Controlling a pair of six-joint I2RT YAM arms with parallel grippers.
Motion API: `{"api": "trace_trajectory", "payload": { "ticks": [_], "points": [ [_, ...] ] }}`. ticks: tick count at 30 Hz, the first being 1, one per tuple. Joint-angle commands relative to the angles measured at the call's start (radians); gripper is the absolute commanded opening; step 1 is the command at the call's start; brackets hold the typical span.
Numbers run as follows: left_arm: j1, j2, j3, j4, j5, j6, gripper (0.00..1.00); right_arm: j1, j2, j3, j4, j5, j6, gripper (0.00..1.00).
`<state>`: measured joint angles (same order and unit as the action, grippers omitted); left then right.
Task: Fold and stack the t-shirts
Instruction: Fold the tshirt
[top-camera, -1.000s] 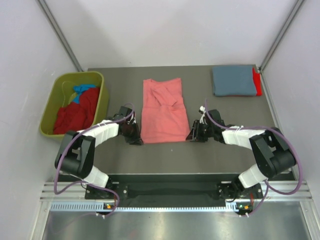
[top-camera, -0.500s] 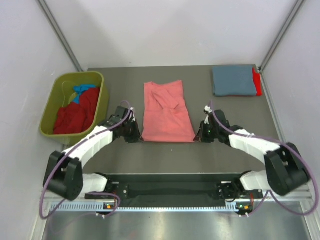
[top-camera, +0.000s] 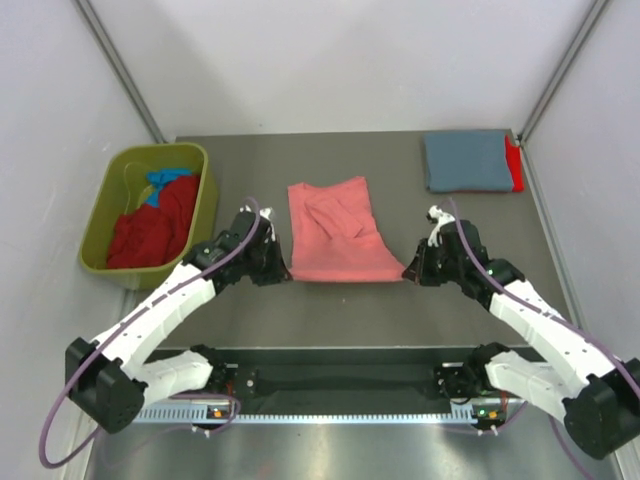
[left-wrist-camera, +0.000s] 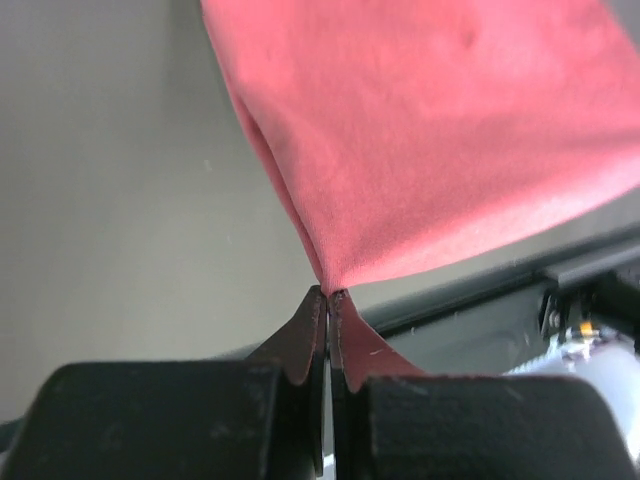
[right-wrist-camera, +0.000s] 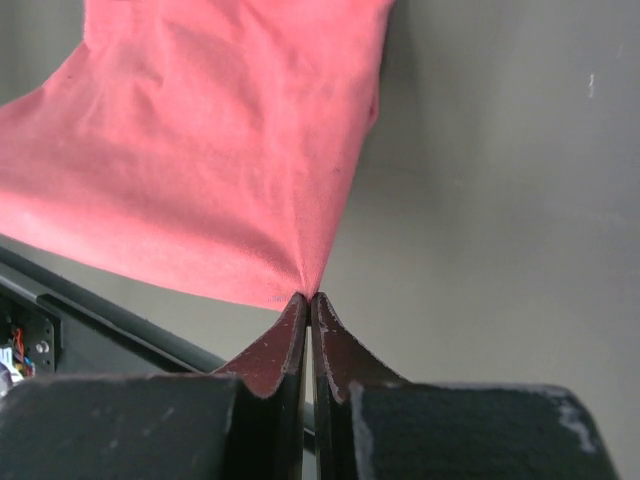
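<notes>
From above: at the centre of the grey worktop (top-camera: 340, 310), a salmon-pink t-shirt (top-camera: 335, 232), its near part lifted off the worktop, its far part still lying on it with a few creases, near hem drawn out wider than the rest. At the 7 o'clock corner of that hem, the left tool (top-camera: 283, 275), closed on the cloth; at the 5 o'clock corner, the right tool (top-camera: 408, 274), likewise closed on the cloth, both arms reaching in from the near edge. At 10 o'clock from the pink shirt, well apart from it, an olive-green bin (top-camera: 205, 200) holding a heap of red cloth (top-camera: 150, 228) with bright blue cloth (top-camera: 163, 180) at its far side. At 2 o'clock, in the far right corner of the worktop, a folded grey-blue t-shirt (top-camera: 465, 160) lying on a red t-shirt (top-camera: 514, 165), only a strip of the red showing at the 3 o'clock edge. From the left wrist: dark fingertips pressed together at the lower middle, pinching a point of the salmon-pink t-shirt (left-wrist-camera: 430, 130); from that pinch, cloth fanning out between 12 and 3 o'clock, taut along its edges, bare worktop toward 9 o'clock, a dark rail (left-wrist-camera: 480, 290) at 4 o'clock. From the right wrist: the same picture mirrored, fingertips shut tight on a corner of the pink cloth (right-wrist-camera: 210, 170), fabric spreading between 9 and 1 o'clock, bare worktop toward 3 o'clock, the dark rail again at 8 o'clock
</notes>
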<state>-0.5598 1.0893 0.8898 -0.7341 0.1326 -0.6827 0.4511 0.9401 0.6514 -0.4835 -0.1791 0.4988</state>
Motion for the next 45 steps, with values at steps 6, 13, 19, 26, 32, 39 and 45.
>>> {"api": "trace_trajectory", "payload": {
  "ticks": [6, 13, 19, 26, 32, 39, 45],
  "points": [
    [0.073, 0.24, 0.303, -0.044, -0.169, 0.089, 0.0, -0.075, 0.289, 0.361, -0.003, -0.016, -0.161, 0.0],
    [0.202, 0.553, 0.607, 0.002, -0.137, 0.164, 0.0, -0.135, 0.662, 0.735, -0.023, -0.144, -0.253, 0.0],
    [0.279, 0.831, 0.897, 0.009, -0.047, 0.202, 0.0, -0.157, 0.975, 1.043, -0.049, -0.226, -0.272, 0.0],
    [0.342, 1.069, 1.08, 0.08, 0.041, 0.209, 0.0, -0.192, 1.209, 1.286, 0.037, -0.303, -0.221, 0.02],
    [0.373, 1.238, 1.213, 0.157, 0.036, 0.239, 0.01, -0.236, 1.359, 1.32, 0.226, -0.388, -0.103, 0.14],
    [0.413, 1.328, 1.293, 0.179, 0.044, 0.244, 0.25, -0.264, 1.473, 1.418, 0.297, -0.433, -0.071, 0.31],
    [0.414, 1.204, 1.213, 0.165, 0.004, 0.275, 0.33, -0.276, 1.292, 1.231, 0.284, -0.364, -0.089, 0.33]
  ]
}}
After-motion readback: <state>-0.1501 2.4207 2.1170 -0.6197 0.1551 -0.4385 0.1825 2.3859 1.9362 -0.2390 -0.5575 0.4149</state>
